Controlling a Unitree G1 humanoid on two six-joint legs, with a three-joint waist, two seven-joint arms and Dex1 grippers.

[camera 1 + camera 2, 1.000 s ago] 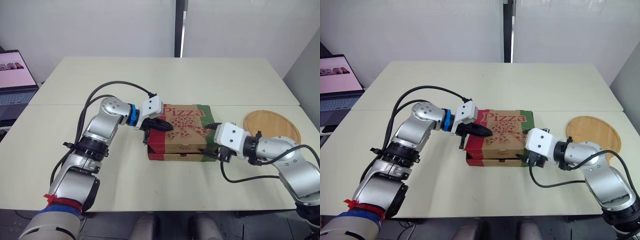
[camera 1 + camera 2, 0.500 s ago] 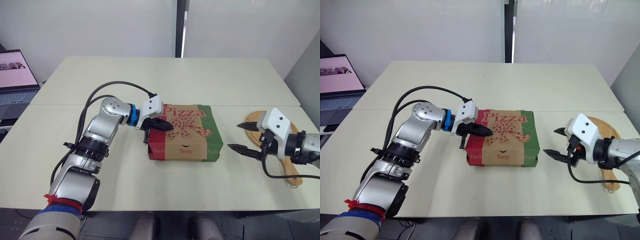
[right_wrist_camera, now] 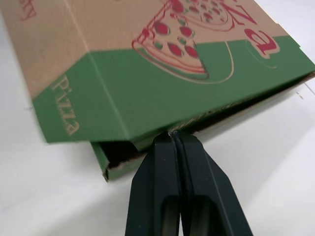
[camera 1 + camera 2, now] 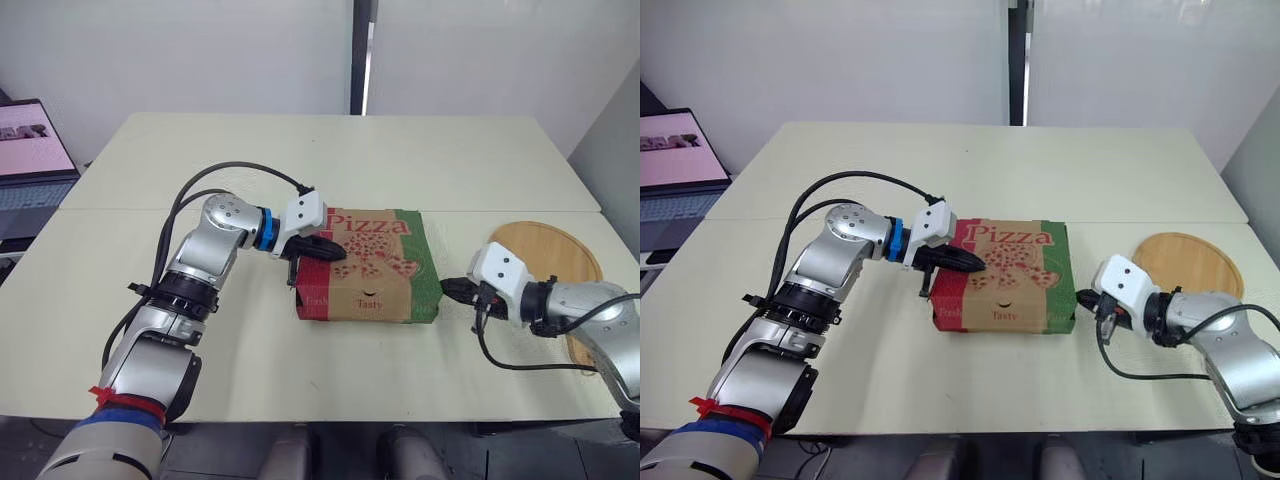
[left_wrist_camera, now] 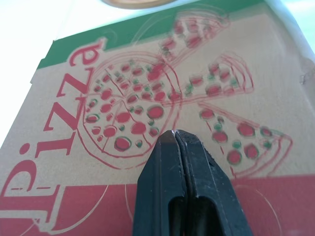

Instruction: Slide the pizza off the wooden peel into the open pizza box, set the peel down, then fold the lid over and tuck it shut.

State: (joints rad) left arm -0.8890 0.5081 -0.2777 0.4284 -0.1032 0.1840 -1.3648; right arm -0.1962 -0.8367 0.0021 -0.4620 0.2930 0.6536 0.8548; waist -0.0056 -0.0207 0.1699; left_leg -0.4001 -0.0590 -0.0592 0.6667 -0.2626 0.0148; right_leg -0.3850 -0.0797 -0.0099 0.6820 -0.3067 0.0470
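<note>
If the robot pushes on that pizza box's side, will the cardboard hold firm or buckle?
Probably it gives a little: the pizza box looks like thin cardboard, and its green side flap hangs loose outside the base. Being flat and wide on the smooth table, it would likely slide rather than tip.

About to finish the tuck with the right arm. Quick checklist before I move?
1. Wooden peel laid down, apart from the box: ok.
2. Lid folded over the pizza box: ok.
3. Left gripper shut, resting on the lid: ok.
4. Green side flap tucked in: not ok, it hangs outside the box with a gap showing.
5. Right gripper shut, tips at the flap's lower edge: ok.
6. Pizza inside: cannot tell.
</note>
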